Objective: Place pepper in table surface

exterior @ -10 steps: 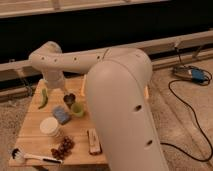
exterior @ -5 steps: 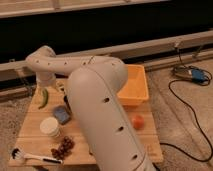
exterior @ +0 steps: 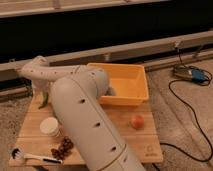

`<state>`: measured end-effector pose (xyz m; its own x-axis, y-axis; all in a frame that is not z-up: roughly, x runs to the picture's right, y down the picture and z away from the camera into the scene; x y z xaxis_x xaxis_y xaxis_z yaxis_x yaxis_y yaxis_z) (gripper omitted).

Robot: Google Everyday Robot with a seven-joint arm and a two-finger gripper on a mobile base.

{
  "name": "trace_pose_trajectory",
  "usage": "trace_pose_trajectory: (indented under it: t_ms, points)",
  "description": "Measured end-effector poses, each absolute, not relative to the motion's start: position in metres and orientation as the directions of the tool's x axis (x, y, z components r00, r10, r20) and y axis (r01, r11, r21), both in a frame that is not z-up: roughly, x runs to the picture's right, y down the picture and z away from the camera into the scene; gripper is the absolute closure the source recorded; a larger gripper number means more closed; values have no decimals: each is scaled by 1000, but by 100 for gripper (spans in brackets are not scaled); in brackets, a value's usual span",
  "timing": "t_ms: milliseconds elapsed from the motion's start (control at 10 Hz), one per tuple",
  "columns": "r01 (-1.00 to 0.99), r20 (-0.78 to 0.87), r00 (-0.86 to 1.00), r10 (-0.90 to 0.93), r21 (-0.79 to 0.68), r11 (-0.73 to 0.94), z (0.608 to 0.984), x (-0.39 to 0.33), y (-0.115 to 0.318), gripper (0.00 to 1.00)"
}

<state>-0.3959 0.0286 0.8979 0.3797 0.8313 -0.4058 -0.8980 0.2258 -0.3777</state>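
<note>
Since the earlier frame the arm (exterior: pixel 85 120) has swung lower and further left across the view. Its thick forward link now hides the blue sponge and small green cup that showed beside the white bowl (exterior: pixel 50 126), and more of the yellow bin (exterior: pixel 126 100) is uncovered. The pepper (exterior: pixel 45 99), the orange fruit (exterior: pixel 137 121), the bunch of dark grapes (exterior: pixel 62 146) and the white-headed brush (exterior: pixel 30 156) lie where they did. The gripper (exterior: pixel 38 91) hangs at the far left, below the bent end of the arm, over the back left corner of the table surface (exterior: pixel 122 135). It is partly open, but I cannot tell whether it grips anything. The pepper sits just beside and slightly below the gripper, tilted, at the table's back left edge. Whether the two touch, or whether the pepper rests on the wood, cannot be made out. It is well apart from the yellow bin. On the floor to the right lies a blue device (exterior: pixel 192 75) with a black cable (exterior: pixel 186 116).
</note>
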Motion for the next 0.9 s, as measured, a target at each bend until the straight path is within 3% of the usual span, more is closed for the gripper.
trace_pose_trajectory:
  t_ms: [900]
  points:
    - [-896, -436, 428, 792, -318, 309, 938, -418, 45, 35]
